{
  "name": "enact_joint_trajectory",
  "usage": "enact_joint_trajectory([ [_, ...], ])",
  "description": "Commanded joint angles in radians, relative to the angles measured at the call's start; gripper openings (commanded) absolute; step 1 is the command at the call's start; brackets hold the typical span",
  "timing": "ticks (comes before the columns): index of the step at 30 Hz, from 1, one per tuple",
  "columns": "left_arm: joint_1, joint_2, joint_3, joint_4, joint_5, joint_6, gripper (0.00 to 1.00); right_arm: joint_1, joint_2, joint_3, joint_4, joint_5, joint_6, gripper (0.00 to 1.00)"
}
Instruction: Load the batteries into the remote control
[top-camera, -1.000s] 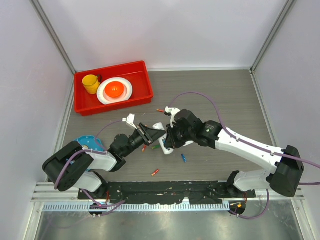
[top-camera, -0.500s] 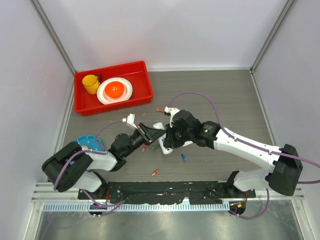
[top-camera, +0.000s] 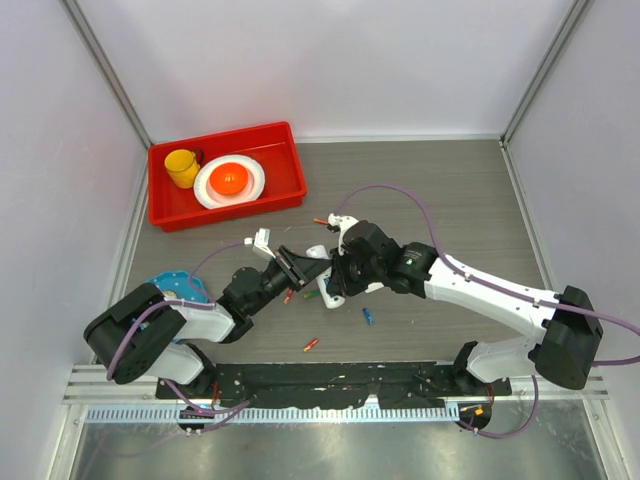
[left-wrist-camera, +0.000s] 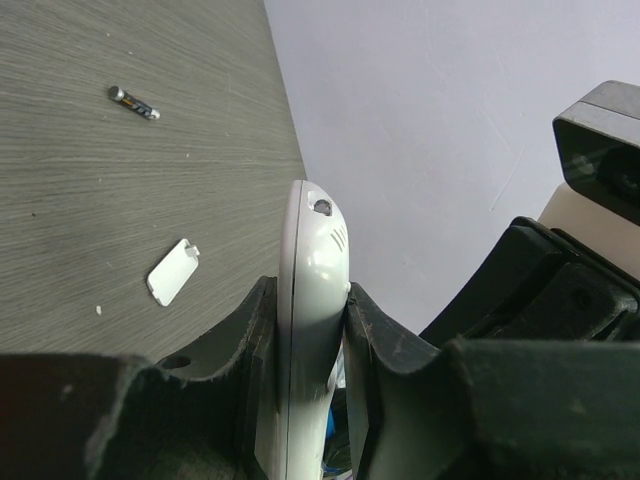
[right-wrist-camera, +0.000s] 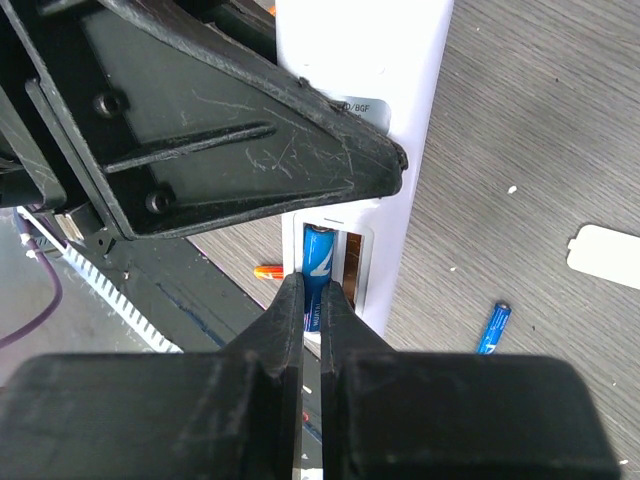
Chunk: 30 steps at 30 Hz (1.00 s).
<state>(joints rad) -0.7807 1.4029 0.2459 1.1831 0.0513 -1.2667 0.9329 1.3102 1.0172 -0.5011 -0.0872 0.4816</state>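
The white remote control (left-wrist-camera: 315, 230) stands on edge between the fingers of my left gripper (left-wrist-camera: 310, 300), which is shut on it above the table's middle (top-camera: 300, 265). In the right wrist view the remote (right-wrist-camera: 420, 100) shows its open back. One blue battery (right-wrist-camera: 320, 262) lies in the left slot; the slot beside it shows bare metal. My right gripper (right-wrist-camera: 313, 290) is shut, with its tips over that battery's near end (top-camera: 335, 280). The short white cover (right-wrist-camera: 603, 257) lies on the table, also in the left wrist view (left-wrist-camera: 173, 272).
Loose batteries lie around: a blue one (top-camera: 367, 316) (right-wrist-camera: 493, 328), an orange one (top-camera: 311, 345) (right-wrist-camera: 268, 271), a red one (top-camera: 320, 220) and a dark one (left-wrist-camera: 133, 102). A red bin (top-camera: 290, 160) at the back left holds a yellow cup (top-camera: 182, 167) and a plate (top-camera: 245, 190).
The right arm has edged slightly to the left. Both grips and the remote look the same.
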Motion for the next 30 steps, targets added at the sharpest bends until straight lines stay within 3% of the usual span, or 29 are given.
enact_joint_trajectory([
  [1, -0.054, -0.048, 0.070, 0.363, 0.088, -0.048, 0.00, 0.000, 0.043, 0.023, 0.144, 0.070, 0.020, 0.05],
  [5, -0.054, -0.050, 0.064, 0.363, 0.076, -0.040, 0.00, 0.000, 0.040, 0.024, 0.144, 0.066, 0.020, 0.12],
  [17, -0.054, -0.048, 0.050, 0.363, 0.058, -0.022, 0.00, -0.002, 0.031, 0.020, 0.125, 0.044, 0.020, 0.21],
  [30, -0.054, -0.047, 0.044, 0.363, 0.048, -0.014, 0.00, 0.000, 0.021, 0.026, 0.111, 0.037, 0.017, 0.25],
])
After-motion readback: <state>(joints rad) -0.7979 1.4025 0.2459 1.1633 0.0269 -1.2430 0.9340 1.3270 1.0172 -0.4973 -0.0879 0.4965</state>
